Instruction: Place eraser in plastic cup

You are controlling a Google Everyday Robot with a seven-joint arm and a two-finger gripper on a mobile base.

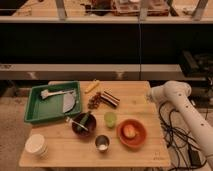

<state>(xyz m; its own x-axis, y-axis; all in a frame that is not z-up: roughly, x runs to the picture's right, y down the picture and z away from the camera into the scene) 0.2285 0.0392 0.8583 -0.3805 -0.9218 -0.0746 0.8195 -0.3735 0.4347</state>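
One wooden table (145, 156) carries the whole layout. Cups number three: one light-green plastic cup (110, 119) near the middle, one shiny metal cup (102, 143) in front of it towards the near edge, and one white ribbed cup (36, 145) at the near left corner. Bowls number two: a dark bowl (76, 131) just left of the plastic cup, with a thin utensil (80, 122) lying across it, and an orange bowl (140, 140) just to its right holding one yellowish round item (130, 130). One green tray (47, 118) sits at the far left and holds a pale metal tool (62, 97). There is one eraser (110, 98), a dark striped block lying flat on the tabletop behind the plastic cup and clear of it, just beside one reddish-brown cluster (94, 102) on its left. One yellow stick (91, 87) lies further back, near the tray's far right corner. The plastic cup stands upright. One white arm (172, 95) shows at the table's right edge, its rounded joint level with the eraser but well apart from it. The gripper is in frame at the arm's end, but whether it is spread or pressed together cannot be told. Behind the table run dark panels with pale horizontal rails. Cables (175, 135) trail over the floor on the right, below a black box (197, 62).
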